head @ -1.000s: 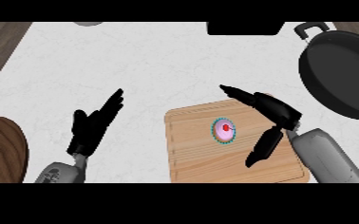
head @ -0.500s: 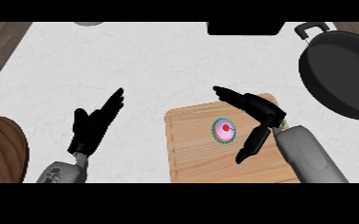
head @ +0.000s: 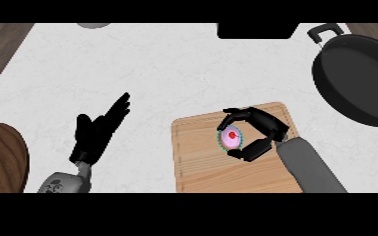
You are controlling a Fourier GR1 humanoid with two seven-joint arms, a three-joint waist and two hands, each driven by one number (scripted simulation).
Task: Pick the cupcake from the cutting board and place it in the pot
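Cupcake lies between the right hand's curled fingers and thumb.

No readable text, no labels, no brands, no nos. anywhere

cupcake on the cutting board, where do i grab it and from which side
Take its round side wall, across the middle. The cupcake sits upright on the cutting board, top up, so come from above on the right: the right hand curls there, fingers round the far side, thumb round the near side.
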